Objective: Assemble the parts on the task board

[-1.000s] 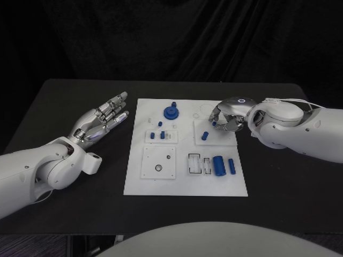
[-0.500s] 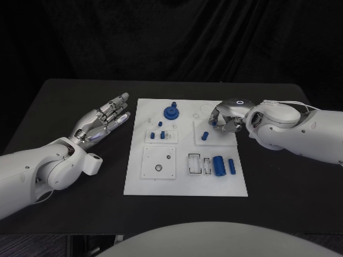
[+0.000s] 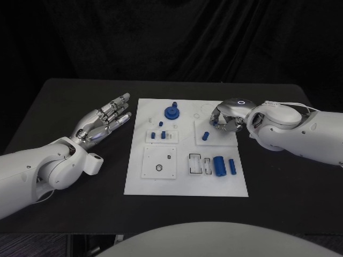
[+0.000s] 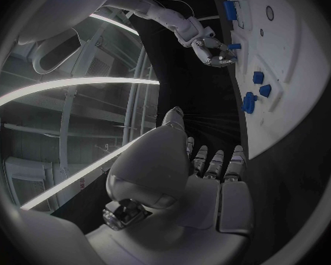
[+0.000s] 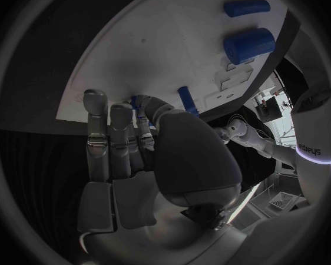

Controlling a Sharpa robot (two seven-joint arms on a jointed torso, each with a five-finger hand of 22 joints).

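There, left hand (image 3: pixel 103 120) held up beside the white board (image 3: pixel 185 176), fingers spread, holding nothing. Right hand (image 3: pixel 227 119) hovering over a small blue piece (image 3: pixel 206 136), fingers curled; cannot tell if gripping anything.

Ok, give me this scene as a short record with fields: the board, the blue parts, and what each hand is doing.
board: white task board in the middle of the black table
parts: round blue knob at the far end; two blue cylinders lying at the near right; small blue peg next to the right hand
left hand: fingers apart, holds nothing, beside the board
right hand: fingers curled above the board's far right; any hold unclear
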